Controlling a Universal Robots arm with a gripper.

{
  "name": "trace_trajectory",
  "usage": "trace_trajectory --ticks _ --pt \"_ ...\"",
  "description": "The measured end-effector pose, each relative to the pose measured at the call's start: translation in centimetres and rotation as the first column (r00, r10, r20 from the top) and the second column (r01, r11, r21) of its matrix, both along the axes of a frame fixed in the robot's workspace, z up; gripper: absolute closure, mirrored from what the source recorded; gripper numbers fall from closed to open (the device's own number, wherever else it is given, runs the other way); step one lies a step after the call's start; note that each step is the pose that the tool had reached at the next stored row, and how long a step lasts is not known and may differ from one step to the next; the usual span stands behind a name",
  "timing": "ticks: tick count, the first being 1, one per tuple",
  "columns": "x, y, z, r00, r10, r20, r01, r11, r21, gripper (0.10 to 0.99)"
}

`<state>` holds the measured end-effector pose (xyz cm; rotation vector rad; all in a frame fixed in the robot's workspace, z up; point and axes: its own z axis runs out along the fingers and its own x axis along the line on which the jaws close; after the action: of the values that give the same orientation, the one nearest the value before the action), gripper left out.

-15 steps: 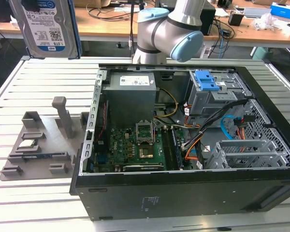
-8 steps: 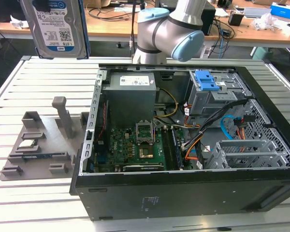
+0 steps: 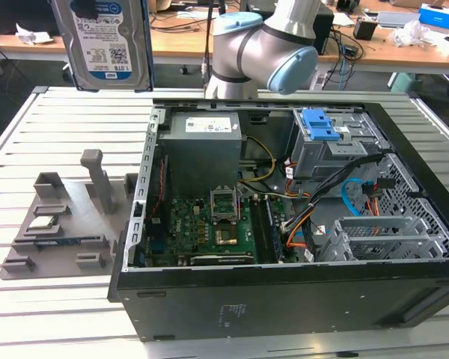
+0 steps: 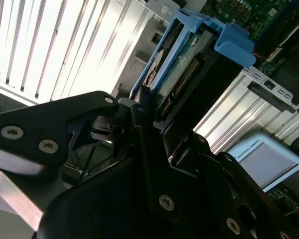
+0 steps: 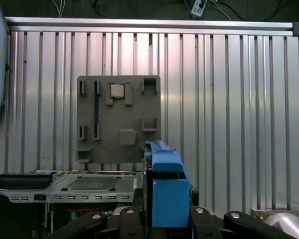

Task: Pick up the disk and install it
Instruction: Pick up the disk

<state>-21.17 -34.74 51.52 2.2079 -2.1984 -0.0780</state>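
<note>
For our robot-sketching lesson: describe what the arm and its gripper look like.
The arm has silver-grey cylindrical segments with rounded light-blue joint caps. The gripper is black, built from angular linked bars fastened with small silver screws.

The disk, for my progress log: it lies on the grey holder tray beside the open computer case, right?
No: the disk is held up in the gripper, not on the grey holder tray; the second wrist view shows it. The computer case is open.
</note>
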Motion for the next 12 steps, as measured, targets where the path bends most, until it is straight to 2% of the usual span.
trace_trajectory --ticks 4,7,9,12 --pt "2.02 0.00 -0.01 1.0000 0.000 0.0000 0.000 1.0000 0.000 0.722" --pt "3.09 0.00 -0.01 1.0000 0.000 0.0000 0.000 1.0000 0.000 0.722" --pt "4.30 0.00 0.00 1.0000 0.000 0.0000 0.000 1.0000 0.000 0.722" --pt "5.26 0.00 0.00 1.0000 0.000 0.0000 0.000 1.0000 0.000 0.722"
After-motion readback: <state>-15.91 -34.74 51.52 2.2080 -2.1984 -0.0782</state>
